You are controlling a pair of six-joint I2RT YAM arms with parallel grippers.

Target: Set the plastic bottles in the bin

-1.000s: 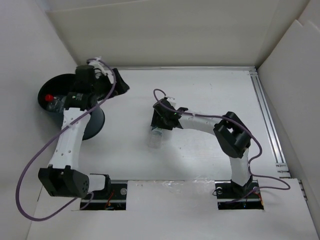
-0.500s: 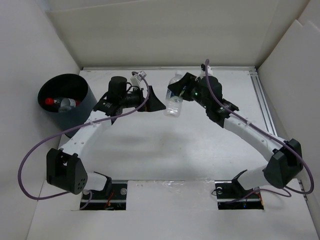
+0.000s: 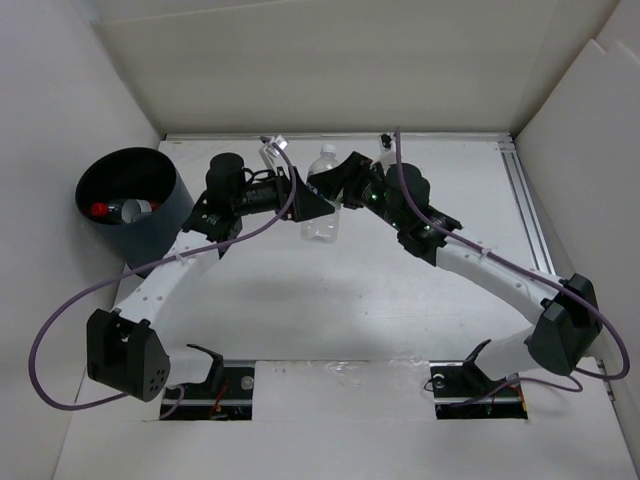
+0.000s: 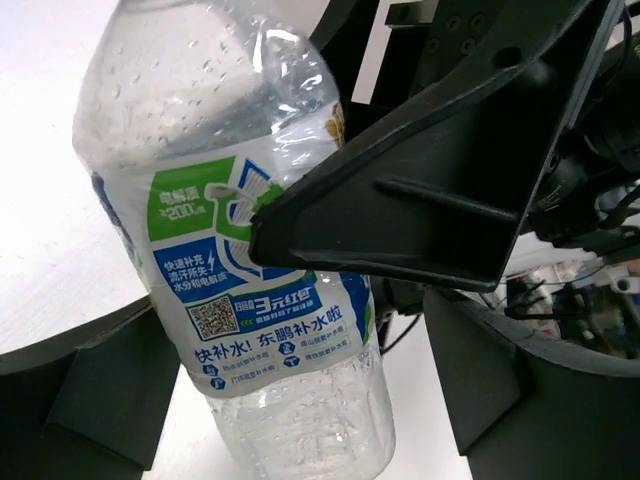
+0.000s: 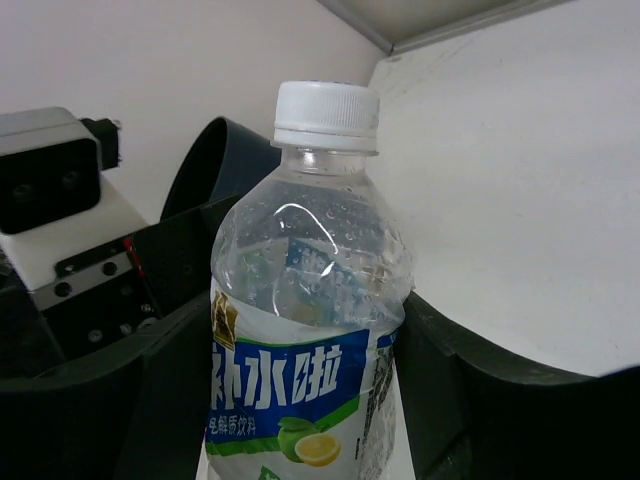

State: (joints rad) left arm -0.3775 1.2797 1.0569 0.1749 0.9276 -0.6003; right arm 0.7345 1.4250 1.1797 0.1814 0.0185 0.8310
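A clear plastic bottle [image 3: 322,203] with a white cap and a blue-white label hangs above the back middle of the table. My right gripper [image 3: 341,183] is shut on its upper body, and in the right wrist view its fingers press both sides of the label [image 5: 300,390]. My left gripper [image 3: 311,200] comes from the left and straddles the lower body [image 4: 290,400]. Its left finger [image 4: 90,400] lies against the bottle, while a strip of table shows beside its right finger [image 4: 520,400]. The dark bin [image 3: 163,222] stands at the far left with two bottles [image 3: 120,209] inside.
White walls enclose the table on the left, back and right. A metal rail [image 3: 530,220] runs along the right side. Purple cables [image 3: 70,310] loop from both arms. The right gripper's finger [image 4: 430,180] crosses in front of the bottle in the left wrist view.
The left gripper swung from beside the bin to the back middle. The right gripper lifted the bottle from mid-table to meet it. The left jaws have narrowed around the bottle.
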